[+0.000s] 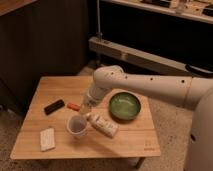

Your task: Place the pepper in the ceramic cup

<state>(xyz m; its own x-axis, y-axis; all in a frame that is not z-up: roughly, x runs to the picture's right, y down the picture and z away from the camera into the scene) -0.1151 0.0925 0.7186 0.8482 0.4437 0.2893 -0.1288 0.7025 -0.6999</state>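
The small orange-red pepper (73, 106) is held in my gripper above the wooden table (60, 87), just right of a black rectangular block (54, 106). The pale ceramic cup (76, 125) stands upright in front of the pepper, toward the table's front. My white arm reaches in from the right, and the gripper (86, 105) hangs low over the table holding the pepper behind the cup. The pepper is in the gripper's fingers, outside the cup.
A wide green bowl (124, 105) sits to the right of the gripper. A white packet (102, 125) lies tilted beside the cup on its right. A white sponge-like pad (47, 138) lies at the front left. A dark cabinet and a metal shelf stand behind the table.
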